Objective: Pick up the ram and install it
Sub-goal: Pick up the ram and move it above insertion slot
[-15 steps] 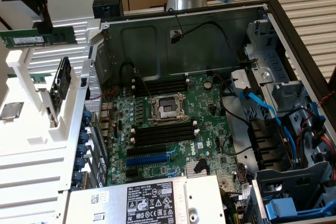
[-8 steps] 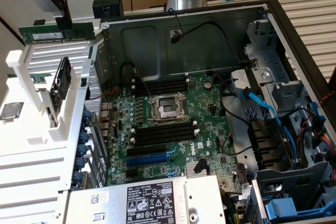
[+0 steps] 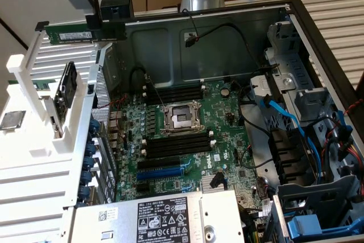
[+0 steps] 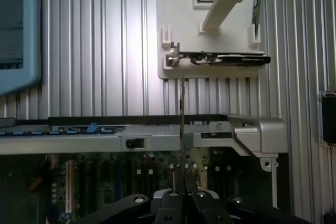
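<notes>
Over the open grey computer case's (image 3: 227,49) rim: one long dark green ram stick (image 3: 68,33).
Black gripper (image 3: 95,22) clamped on it; one green motherboard (image 3: 227,135) inside.

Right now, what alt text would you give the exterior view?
The tool holds the ram roughly level above the open computer case's edge, at the exterior view's upper left. Below lies the green motherboard, its black memory slots empty.
</notes>
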